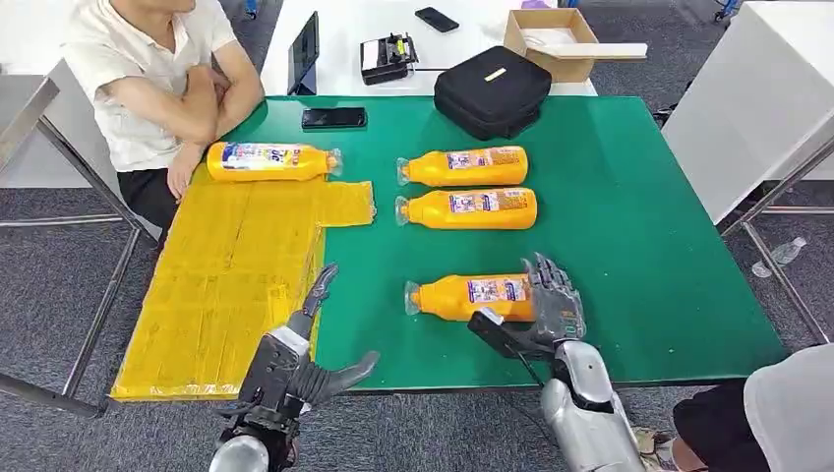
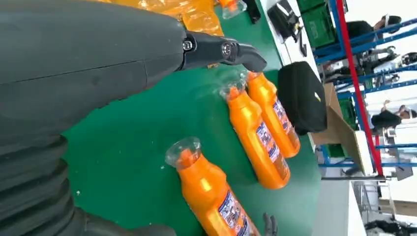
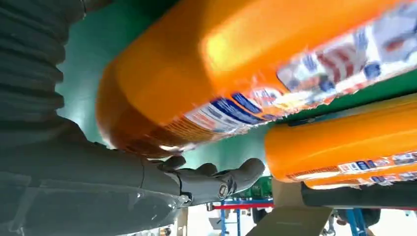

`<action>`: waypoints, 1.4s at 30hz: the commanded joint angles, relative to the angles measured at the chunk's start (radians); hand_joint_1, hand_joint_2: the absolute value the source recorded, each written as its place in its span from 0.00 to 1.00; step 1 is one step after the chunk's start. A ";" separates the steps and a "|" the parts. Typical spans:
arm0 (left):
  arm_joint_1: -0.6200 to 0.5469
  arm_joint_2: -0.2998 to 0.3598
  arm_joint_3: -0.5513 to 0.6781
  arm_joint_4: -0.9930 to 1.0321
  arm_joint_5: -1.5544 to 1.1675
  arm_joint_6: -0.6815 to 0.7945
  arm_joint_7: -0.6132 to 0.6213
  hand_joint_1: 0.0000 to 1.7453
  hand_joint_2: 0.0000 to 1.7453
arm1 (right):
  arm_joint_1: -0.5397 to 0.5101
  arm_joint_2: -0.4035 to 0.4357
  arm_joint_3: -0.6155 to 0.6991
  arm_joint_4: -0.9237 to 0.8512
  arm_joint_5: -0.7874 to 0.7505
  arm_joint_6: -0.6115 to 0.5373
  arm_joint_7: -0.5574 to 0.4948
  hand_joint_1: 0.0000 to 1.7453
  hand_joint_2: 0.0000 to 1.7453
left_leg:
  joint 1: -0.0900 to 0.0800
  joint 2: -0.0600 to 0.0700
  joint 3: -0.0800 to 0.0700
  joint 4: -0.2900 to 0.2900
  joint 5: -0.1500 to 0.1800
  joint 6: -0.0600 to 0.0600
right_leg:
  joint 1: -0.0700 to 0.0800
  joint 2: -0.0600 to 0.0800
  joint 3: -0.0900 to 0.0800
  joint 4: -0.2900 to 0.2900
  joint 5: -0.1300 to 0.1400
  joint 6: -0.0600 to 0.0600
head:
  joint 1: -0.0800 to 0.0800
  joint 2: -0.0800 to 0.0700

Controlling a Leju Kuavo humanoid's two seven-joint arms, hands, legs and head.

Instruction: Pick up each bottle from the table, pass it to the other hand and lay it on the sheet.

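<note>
The nearest bottle (image 1: pixel 472 297) lies flat on the green surface (image 1: pixel 629 236), its long axis running 9 to 3 o'clock with the cap toward 9. The right hand (image 1: pixel 539 313) sits at its base end, fingers spread and straight, not curled around it; a firm grip cannot be confirmed. The left hand (image 1: pixel 313 356) hovers empty with fingers spread, toward 8 o'clock of the bottle, at the edge of the yellow sheet (image 1: pixel 236 275). The right hand is nearer, so the lift looks to be its job.
</note>
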 commanded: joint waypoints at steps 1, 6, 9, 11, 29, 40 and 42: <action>-0.043 -0.048 -0.036 0.091 0.013 -0.008 0.011 0.00 1.00 | -0.079 -0.011 -0.021 0.195 0.024 -0.001 0.012 0.00 1.00 | 0.001 0.001 0.003 0.000 -0.001 0.000 | 0.001 -0.001 0.004 -0.001 -0.001 -0.003 | 0.000 0.000; -0.022 -0.032 -0.043 0.110 0.040 -0.013 -0.011 0.00 1.00 | -0.076 -0.041 -0.025 0.247 0.006 0.020 -0.025 0.71 1.00 | 0.000 0.000 0.005 -0.001 -0.001 0.001 | 0.001 -0.002 0.006 -0.002 0.000 -0.003 | 0.000 0.000; -0.021 -0.031 -0.044 0.110 0.041 -0.013 -0.013 0.00 1.00 | -0.072 -0.045 -0.026 0.247 0.004 0.017 -0.029 0.71 1.00 | 0.000 -0.001 0.006 -0.001 -0.001 0.001 | 0.001 -0.003 0.007 -0.003 -0.001 -0.004 | 0.000 0.000; -0.027 -0.027 -0.050 0.111 0.042 -0.011 -0.014 0.00 1.00 | -0.070 -0.042 -0.024 0.240 -0.008 0.025 -0.039 1.00 1.00 | 0.000 -0.001 0.005 -0.001 0.000 0.000 | 0.001 -0.002 0.006 -0.002 -0.001 -0.002 | 0.000 0.000; -0.020 -0.020 -0.060 0.100 0.070 -0.004 -0.039 0.00 1.00 | 0.023 -0.073 -0.056 0.140 -0.399 0.211 -0.218 1.00 1.00 | 0.001 -0.003 0.012 -0.001 -0.001 0.001 | 0.002 -0.005 0.009 -0.003 -0.002 -0.003 | 0.000 0.000; 0.044 -0.050 0.065 -0.018 0.350 0.016 -0.068 0.00 1.00 | 0.129 0.044 0.019 -0.344 -0.706 0.305 -0.216 1.00 1.00 | 0.000 0.007 0.012 0.001 -0.005 0.001 | 0.001 0.003 0.011 0.001 -0.001 -0.003 | 0.001 0.000; 0.057 -0.050 0.087 -0.019 0.423 0.038 -0.036 0.00 1.00 | 0.135 0.074 0.043 -0.411 -0.712 0.309 -0.206 1.00 1.00 | 0.000 0.006 0.010 0.001 -0.004 0.001 | 0.001 0.003 0.009 0.001 -0.001 -0.003 | 0.000 0.000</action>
